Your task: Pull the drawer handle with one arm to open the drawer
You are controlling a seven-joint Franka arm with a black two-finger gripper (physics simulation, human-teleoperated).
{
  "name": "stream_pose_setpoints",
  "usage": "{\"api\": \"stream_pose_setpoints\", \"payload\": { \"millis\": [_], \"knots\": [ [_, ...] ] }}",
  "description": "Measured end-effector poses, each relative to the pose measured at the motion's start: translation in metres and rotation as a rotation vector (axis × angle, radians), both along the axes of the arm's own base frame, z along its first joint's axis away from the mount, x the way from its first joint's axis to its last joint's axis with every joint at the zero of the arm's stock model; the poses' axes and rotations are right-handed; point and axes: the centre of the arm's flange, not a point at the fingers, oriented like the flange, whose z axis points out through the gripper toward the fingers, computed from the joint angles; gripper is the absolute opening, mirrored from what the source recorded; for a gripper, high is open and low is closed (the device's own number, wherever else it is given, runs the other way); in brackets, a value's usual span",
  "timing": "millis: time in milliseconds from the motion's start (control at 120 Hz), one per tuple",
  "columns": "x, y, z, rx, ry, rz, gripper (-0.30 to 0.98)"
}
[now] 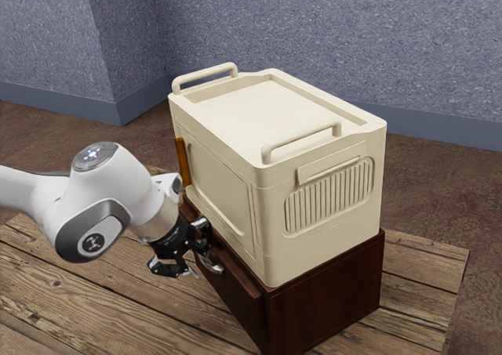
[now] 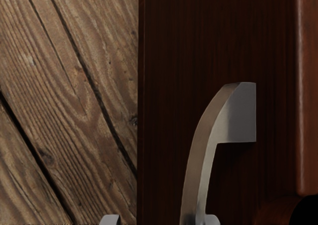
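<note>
In the exterior view my gripper [image 1: 200, 266] is low beside the front of the dark brown cabinet [image 1: 325, 308], at the metal handle [image 1: 213, 268] of its drawer [image 1: 239, 286]. The wrist view has the curved handle [image 2: 198, 155] standing out from the dark drawer front [image 2: 169, 86]. My gripper [image 2: 161, 220] is open there, its tips wide apart. The middle of the handle's bar lies between them, much closer to one tip than to the other. The drawer still looks shut.
A large cream box [image 1: 314, 190] with two raised handles sits on the cabinet. An orange-brown upright piece [image 1: 183, 161] is at the box's side, close to my arm. The plank tabletop [image 1: 102, 292] lies under the arm and cabinet.
</note>
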Motion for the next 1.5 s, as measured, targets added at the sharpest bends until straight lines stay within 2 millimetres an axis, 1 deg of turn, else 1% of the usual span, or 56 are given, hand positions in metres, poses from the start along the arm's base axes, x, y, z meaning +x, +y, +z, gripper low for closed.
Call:
{"api": "stream_pose_setpoints", "payload": {
  "millis": [258, 317, 417, 758, 858, 1233, 1500],
  "knots": [
    [-0.01, 0.003, 0.003, -0.016, -0.003, -0.004, 0.11],
    [-0.009, 0.009, 0.002, -0.018, -0.001, 0.004, 0.1],
    [-0.012, 0.013, 0.002, -0.024, -0.002, 0.008, 0.09],
    [-0.029, 0.015, 0.002, -0.045, 0.001, -0.007, 0.07],
    [-0.032, 0.016, 0.002, -0.05, 0.002, -0.006, 0.07],
    [-0.045, 0.026, 0.002, -0.104, 0.023, 0.044, 0.07],
    [-0.046, 0.027, 0.0, -0.121, 0.045, 0.069, -0.03]
  ]
}}
